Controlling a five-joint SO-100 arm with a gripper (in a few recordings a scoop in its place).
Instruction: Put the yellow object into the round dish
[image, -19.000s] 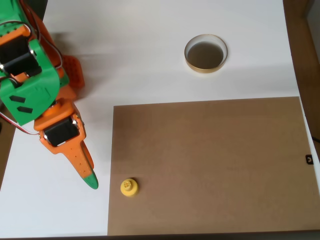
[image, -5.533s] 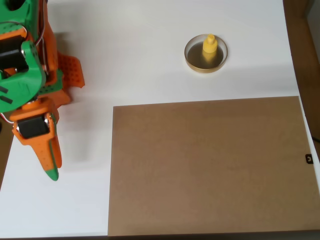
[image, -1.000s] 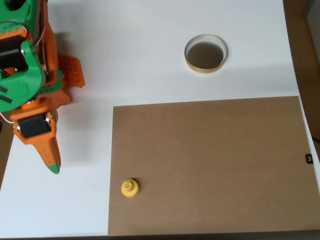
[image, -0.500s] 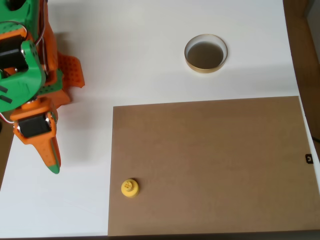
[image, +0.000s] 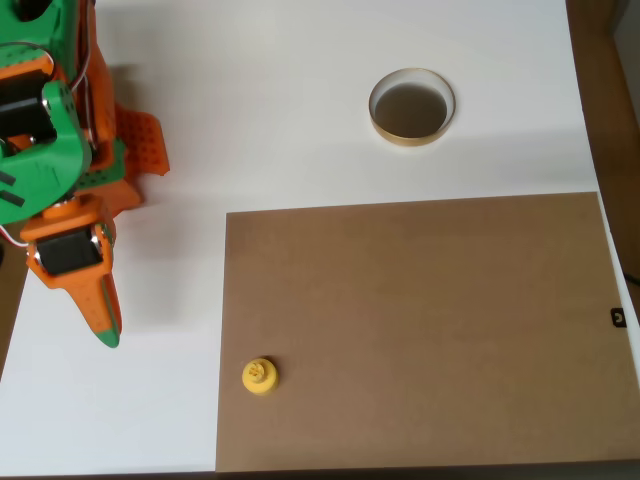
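Hanging over the left edge of the overhead view, the orange and green arm (image: 60, 150) tapers down to its fingers (image: 105, 325), which come to one green-tipped point above the white surface (image: 280, 100); they look clenched together with nothing between them, though from straight above I cannot be fully sure of a gap. Right of the fingers and a little lower in the picture, the yellow object (image: 259, 376) stands upright, knob toward the camera, near the lower left corner of the brown mat (image: 420, 330), just inside the mat's left edge. It is well apart from the fingers, with bare white surface between them. Farther right and far above the fingers' level in the picture, the round dish (image: 411, 107) sits on the white surface beyond the mat's top edge, its pale rim circling a dark interior that holds nothing. Dish and yellow object are well apart, with the mat's upper left part between them
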